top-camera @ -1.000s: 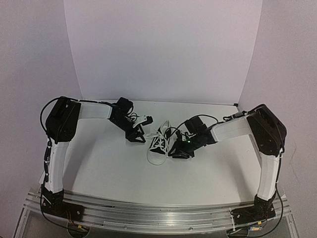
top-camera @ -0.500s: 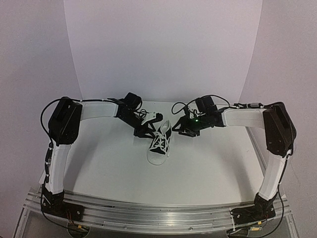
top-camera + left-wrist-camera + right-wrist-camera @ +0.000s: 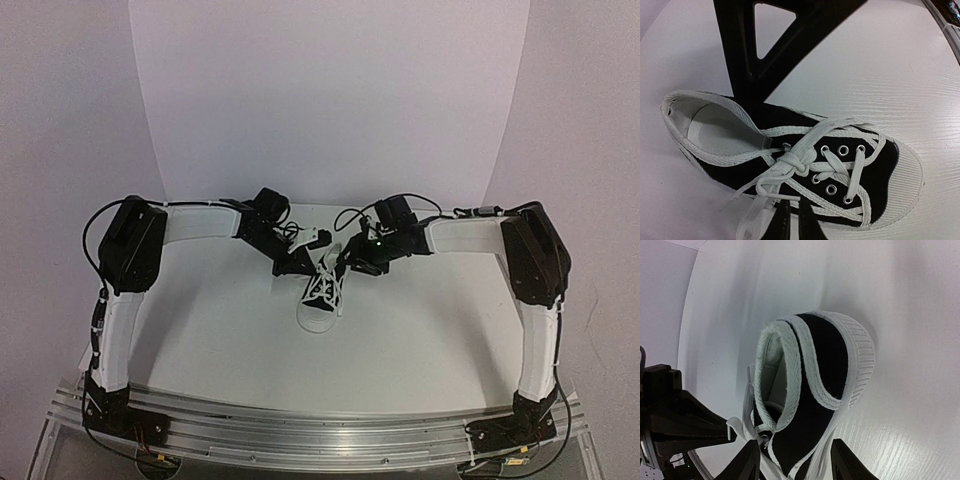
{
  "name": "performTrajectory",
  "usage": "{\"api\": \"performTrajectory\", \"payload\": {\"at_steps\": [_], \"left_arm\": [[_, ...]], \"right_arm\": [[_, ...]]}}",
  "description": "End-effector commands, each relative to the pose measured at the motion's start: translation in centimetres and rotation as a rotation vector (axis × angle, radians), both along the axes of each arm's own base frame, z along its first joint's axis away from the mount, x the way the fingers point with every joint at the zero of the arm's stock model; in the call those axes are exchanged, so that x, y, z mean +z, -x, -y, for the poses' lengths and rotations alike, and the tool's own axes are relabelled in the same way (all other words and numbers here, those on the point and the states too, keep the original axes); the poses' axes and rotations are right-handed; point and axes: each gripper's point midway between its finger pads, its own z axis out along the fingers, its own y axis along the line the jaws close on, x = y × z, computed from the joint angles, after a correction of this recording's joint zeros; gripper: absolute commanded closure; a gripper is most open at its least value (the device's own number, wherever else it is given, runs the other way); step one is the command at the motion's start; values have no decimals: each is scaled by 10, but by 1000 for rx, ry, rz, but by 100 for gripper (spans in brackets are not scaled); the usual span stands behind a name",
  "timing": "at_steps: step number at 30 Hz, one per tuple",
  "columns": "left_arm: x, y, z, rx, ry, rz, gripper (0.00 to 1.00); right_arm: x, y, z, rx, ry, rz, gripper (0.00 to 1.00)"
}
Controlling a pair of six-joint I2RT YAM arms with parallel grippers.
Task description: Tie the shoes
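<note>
The shoe (image 3: pixel 321 298) is a small black canvas sneaker with a white toe cap, standing mid-table with its toe toward the near edge. In the left wrist view the shoe (image 3: pixel 880 170) shows its white laces (image 3: pixel 792 162) bunched in a knot over the eyelets. My left gripper (image 3: pixel 303 264) sits at the shoe's left side. Its fingers (image 3: pixel 794 221) are shut on a loose lace end by the knot. My right gripper (image 3: pixel 348 266) is at the shoe's back right, open. The shoe's heel side (image 3: pixel 825 365) lies between the spread right gripper fingers (image 3: pixel 796 465).
The white table (image 3: pixel 430 340) is bounded by a white backdrop behind and an aluminium rail (image 3: pixel 320 425) at the near edge. The right gripper's black finger (image 3: pixel 740 65) rises just behind the shoe's opening. The left gripper's finger (image 3: pixel 685 422) shows beside the laces.
My left gripper has slid right to the shoe and shut on the lace. My right gripper lifted away to the back right, opened, then came back to the shoe's heel.
</note>
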Motion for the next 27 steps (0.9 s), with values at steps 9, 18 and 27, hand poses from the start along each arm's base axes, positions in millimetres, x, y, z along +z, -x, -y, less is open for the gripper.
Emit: {"api": "performTrajectory", "payload": {"at_steps": [9, 18, 27], "left_arm": [[0, 17, -16, 38, -60, -38, 100], [-19, 58, -20, -5, -99, -109, 100], [-7, 60, -17, 30, -94, -166, 100]], "right_arm": [[-5, -27, -9, -92, 30, 27, 58], [-13, -39, -9, -128, 46, 33, 66], [-11, -38, -11, -108, 40, 37, 65]]}}
